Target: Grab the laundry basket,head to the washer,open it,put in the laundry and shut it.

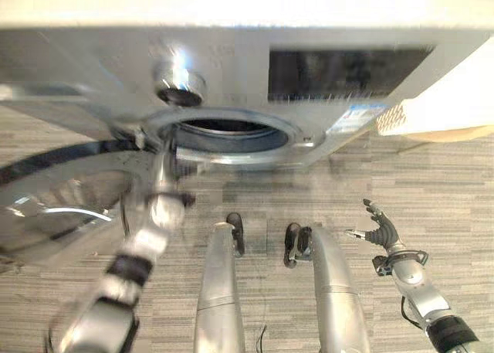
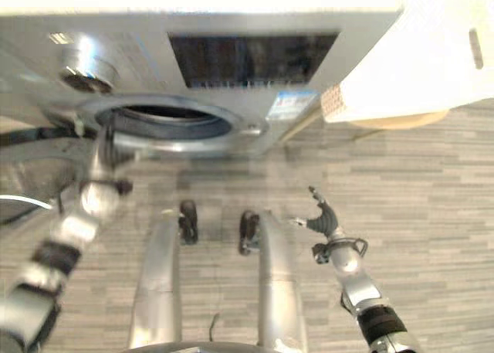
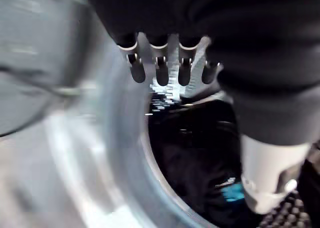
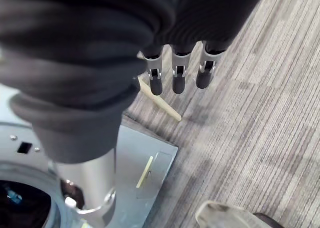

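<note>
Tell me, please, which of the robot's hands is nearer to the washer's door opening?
Left. The left hand is raised just before the door opening, at its left edge; the right hand hangs farther back over the floor, off to the right.

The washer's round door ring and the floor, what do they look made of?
The round door ring of the grey washer looks like polished metal or chromed plastic, given its bright reflections. The striped grey floor looks like matte wood-look plank or carpet tile.

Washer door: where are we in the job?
Done: the washer is reached and its door is swung open to the robot's left; dark items lie inside the drum. In hand: the left hand is at the door's edge by the opening. The right hand hangs free. Left: shutting the door.
</note>
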Motion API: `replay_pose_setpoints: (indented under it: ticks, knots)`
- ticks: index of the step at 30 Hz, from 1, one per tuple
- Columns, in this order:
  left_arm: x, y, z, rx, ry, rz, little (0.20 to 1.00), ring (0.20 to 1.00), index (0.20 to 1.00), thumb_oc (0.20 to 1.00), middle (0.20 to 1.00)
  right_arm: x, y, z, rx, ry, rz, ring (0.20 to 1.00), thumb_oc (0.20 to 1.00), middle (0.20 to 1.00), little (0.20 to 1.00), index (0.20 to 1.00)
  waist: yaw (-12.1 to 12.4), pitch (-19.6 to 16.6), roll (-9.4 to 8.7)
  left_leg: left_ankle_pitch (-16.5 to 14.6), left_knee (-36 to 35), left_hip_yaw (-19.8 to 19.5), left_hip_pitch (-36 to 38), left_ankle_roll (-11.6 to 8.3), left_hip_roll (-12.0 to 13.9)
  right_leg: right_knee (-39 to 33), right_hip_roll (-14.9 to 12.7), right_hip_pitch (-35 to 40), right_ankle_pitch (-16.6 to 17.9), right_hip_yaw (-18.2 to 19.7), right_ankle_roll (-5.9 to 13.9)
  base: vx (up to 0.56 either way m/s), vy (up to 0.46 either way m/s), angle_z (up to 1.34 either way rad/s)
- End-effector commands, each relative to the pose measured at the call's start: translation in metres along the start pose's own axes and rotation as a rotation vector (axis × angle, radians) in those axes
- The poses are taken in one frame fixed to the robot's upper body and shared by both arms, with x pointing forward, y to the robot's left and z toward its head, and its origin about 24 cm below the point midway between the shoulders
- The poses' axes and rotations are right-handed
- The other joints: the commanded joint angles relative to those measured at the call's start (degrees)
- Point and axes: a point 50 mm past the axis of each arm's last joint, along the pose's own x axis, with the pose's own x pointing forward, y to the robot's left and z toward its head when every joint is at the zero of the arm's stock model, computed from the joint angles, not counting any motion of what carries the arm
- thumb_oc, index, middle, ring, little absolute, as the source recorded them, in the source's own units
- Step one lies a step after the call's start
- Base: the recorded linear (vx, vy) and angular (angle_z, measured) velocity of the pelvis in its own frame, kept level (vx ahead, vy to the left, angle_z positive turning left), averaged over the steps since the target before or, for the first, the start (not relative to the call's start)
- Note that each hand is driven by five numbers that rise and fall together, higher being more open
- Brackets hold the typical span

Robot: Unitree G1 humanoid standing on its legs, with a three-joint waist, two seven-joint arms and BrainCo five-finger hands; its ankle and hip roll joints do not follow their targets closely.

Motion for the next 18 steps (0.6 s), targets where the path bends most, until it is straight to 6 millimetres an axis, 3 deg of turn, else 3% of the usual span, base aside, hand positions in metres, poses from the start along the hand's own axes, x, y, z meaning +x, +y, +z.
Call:
replay_pose_setpoints:
  ticks: [1,2,4,5,6,7,9,15,18]
  knots:
    - [-0.007,-0.001,-0.011,-0.164,0.026,-0.041,1.000,1.000,1.000,1.000,1.000,-0.007,-0.011,-0.012,-0.059,0.040,-0.026,1.000,1.000,1.000,1.000,1.000,0.43,-2.37,-0.24,0.14,-9.43,-0.64,10.98,1.38,0.97,-16.14,0.86,9.31,6.81,1.80,3.76,0.06,0.051,0.12]
    - [-0.007,-0.001,-0.011,-0.164,0.026,-0.041,1.000,1.000,1.000,1.000,1.000,-0.007,-0.011,-0.012,-0.059,0.040,-0.026,1.000,1.000,1.000,1.000,1.000,0.43,-2.28,-0.25,0.17,-9.50,-0.63,11.11,1.38,0.96,-16.20,0.85,9.43,6.83,1.80,3.76,0.07,0.031,0.13]
    - [-0.043,-0.020,-0.057,-0.221,0.220,-0.095,1.000,1.000,1.000,1.000,1.000,-0.014,-0.008,-0.033,-0.056,0.132,-0.008,1.000,1.000,1.000,1.000,1.000,1.09,-2.99,-0.30,3.47,-20.52,-0.20,22.61,0.91,0.05,-27.00,0.94,20.94,10.39,1.06,5.14,0.19,0.050,0.09]
    - [-0.055,-0.028,-0.071,-0.248,0.287,-0.114,1.000,1.000,1.000,1.000,1.000,-0.018,-0.004,-0.045,-0.060,0.185,0.007,1.000,1.000,1.000,1.000,1.000,1.12,-2.98,-0.48,4.73,-24.57,-0.12,27.15,0.66,-0.43,-30.75,1.11,25.45,11.99,0.94,5.69,0.18,0.063,0.03]
    - [-0.064,-0.033,-0.081,-0.260,0.338,-0.122,1.000,1.000,1.000,1.000,1.000,-0.021,-0.002,-0.052,-0.061,0.218,0.012,1.000,1.000,1.000,1.000,1.000,1.21,-2.67,-0.43,7.74,-29.22,0.45,30.92,0.87,-0.70,-35.53,1.10,29.30,14.81,0.34,5.85,0.07,0.036,0.01]
    - [-0.064,-0.033,-0.081,-0.260,0.338,-0.122,1.000,1.000,1.000,1.000,1.000,-0.021,-0.002,-0.052,-0.061,0.218,0.012,1.000,1.000,1.000,1.000,1.000,1.21,-2.63,-0.44,7.75,-29.25,0.45,30.97,0.87,-0.70,-35.55,1.10,29.36,14.82,0.34,5.85,0.14,0.059,0.05]
    - [-0.092,-0.048,-0.106,-0.282,0.469,-0.143,1.000,1.000,1.000,1.000,1.000,-0.033,0.005,-0.075,-0.064,0.322,0.034,1.000,1.000,1.000,1.000,1.000,1.43,-4.16,-0.64,10.39,-38.76,1.31,41.13,0.18,-1.35,-44.79,1.35,39.17,18.24,-0.02,7.67,0.26,0.061,0.00]
    - [-0.128,-0.067,-0.129,-0.276,0.613,-0.198,1.000,1.000,1.000,1.000,1.000,-0.053,0.020,-0.100,-0.047,0.445,0.070,1.000,1.000,1.000,1.000,1.000,1.32,-8.77,-0.07,12.98,-52.07,2.91,55.47,-0.18,-2.42,-57.40,2.04,52.11,22.05,1.28,9.68,0.20,0.049,-0.10]
    - [-0.131,-0.069,-0.131,-0.272,0.628,-0.202,1.000,1.000,1.000,1.000,1.000,-0.055,0.024,-0.100,-0.038,0.447,0.076,1.000,1.000,1.000,1.000,1.000,1.03,-9.78,0.11,13.25,-54.84,3.81,58.28,-0.28,-2.84,-60.29,1.79,54.31,23.05,2.10,10.22,0.11,0.099,-0.10]
